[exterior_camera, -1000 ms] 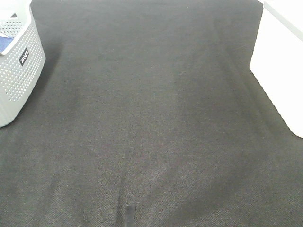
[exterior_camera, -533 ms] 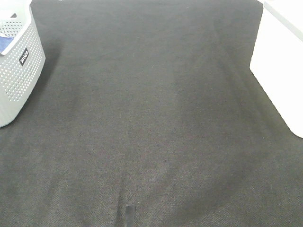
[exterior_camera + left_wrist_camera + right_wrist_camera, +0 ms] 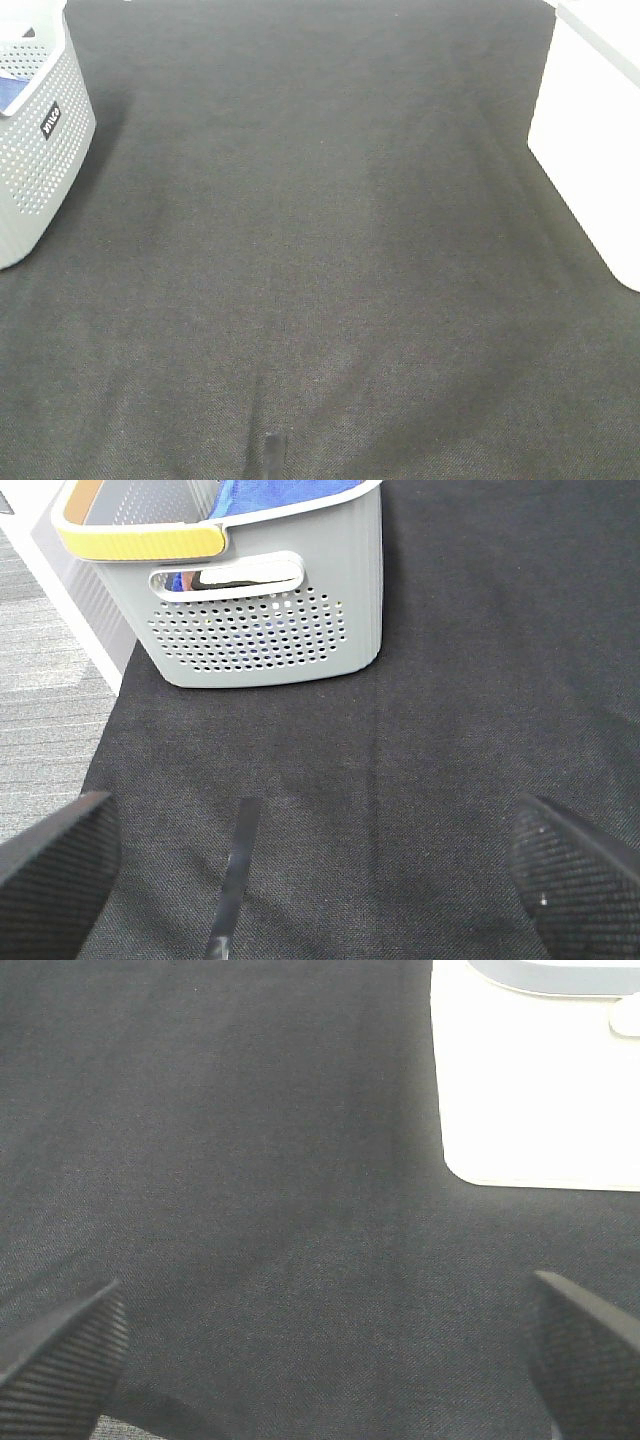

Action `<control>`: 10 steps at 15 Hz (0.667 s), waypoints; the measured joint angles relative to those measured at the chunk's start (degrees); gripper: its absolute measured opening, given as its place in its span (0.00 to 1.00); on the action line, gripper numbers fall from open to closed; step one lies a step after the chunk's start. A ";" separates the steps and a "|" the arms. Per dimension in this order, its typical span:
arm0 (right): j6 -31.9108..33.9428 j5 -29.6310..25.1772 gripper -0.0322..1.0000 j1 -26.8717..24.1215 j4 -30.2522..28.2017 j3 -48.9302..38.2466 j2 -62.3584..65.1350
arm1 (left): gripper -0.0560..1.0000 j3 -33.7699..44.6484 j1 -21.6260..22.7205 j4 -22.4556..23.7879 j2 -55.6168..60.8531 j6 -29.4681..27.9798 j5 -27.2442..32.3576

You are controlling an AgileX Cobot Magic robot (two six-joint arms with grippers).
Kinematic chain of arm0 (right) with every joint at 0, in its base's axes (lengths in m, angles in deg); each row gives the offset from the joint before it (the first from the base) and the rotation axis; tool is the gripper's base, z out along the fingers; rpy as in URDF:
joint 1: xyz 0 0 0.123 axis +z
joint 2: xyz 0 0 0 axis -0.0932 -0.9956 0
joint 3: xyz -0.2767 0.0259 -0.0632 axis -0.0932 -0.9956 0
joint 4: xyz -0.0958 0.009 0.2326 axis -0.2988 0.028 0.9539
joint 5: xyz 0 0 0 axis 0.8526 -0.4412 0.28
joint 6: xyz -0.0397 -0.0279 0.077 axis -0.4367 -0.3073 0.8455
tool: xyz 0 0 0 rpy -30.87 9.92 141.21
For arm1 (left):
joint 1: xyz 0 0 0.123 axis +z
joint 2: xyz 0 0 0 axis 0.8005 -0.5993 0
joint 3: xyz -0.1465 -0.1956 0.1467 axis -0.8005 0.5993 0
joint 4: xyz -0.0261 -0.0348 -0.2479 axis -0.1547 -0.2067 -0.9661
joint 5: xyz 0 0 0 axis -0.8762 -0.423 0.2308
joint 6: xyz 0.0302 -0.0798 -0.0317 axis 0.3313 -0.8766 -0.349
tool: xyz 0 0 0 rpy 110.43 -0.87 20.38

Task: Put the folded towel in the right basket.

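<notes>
A blue towel (image 3: 272, 492) lies inside the grey perforated basket (image 3: 265, 630) with a yellow handle, at the far left of the table; a blue bit of it shows in the exterior high view (image 3: 12, 95) in that basket (image 3: 40, 150). The white right basket (image 3: 595, 130) stands at the right edge and also shows in the right wrist view (image 3: 530, 1080). My left gripper (image 3: 320, 860) is open and empty, short of the grey basket. My right gripper (image 3: 320, 1360) is open and empty over the black cloth, short of the white basket. Neither gripper shows in the exterior high view.
A black cloth (image 3: 320, 250) covers the table. A thin dark strip (image 3: 271, 455) lies at the front edge; it also shows in the left wrist view (image 3: 232, 880). The table's left edge and grey floor (image 3: 50, 700) lie beside the grey basket.
</notes>
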 joint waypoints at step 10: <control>0.00 0.00 0.97 -0.23 0.00 0.00 0.00 | 0.99 0.00 0.00 0.00 0.00 0.00 0.00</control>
